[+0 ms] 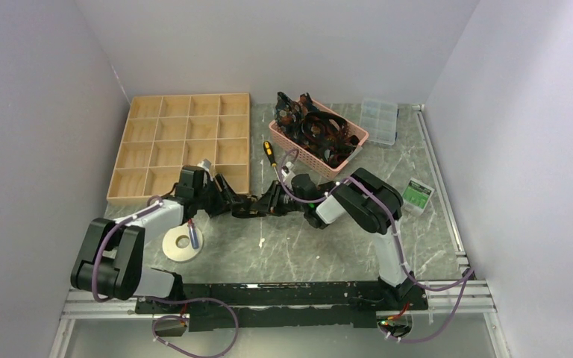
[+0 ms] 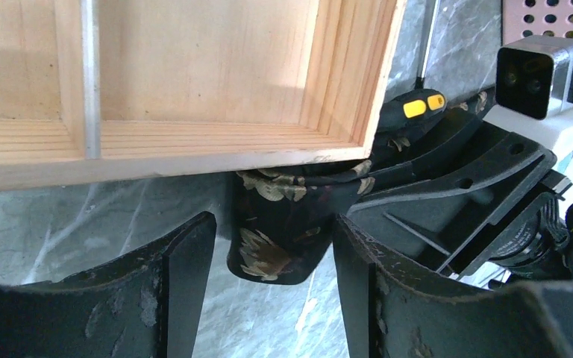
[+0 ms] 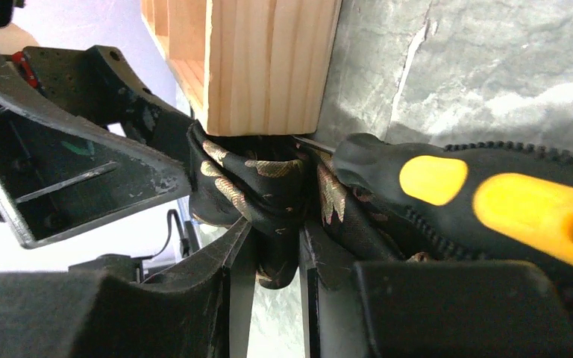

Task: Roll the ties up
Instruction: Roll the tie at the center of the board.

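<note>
The left pincer (image 2: 272, 224) stands wide, and a rolled black tie (image 2: 280, 212) with tan leaf patterns sits between its fingers, a clear gap showing on one side of the roll. The right pincer (image 3: 274, 239) comes from the opposite side and stands narrow, its fingers nipped onto a fold of the same tie. Just beyond both sets of fingertips is the corner of the wooden tray (image 2: 194, 153), with the tie tucked against its lower edge. A screwdriver (image 3: 492, 194) with a yellow-and-black handle lies just beside the right pincer, touching the fabric. Well beyond the right pincer, a pink basket (image 1: 352, 146) holds more ties (image 1: 317, 130).
</note>
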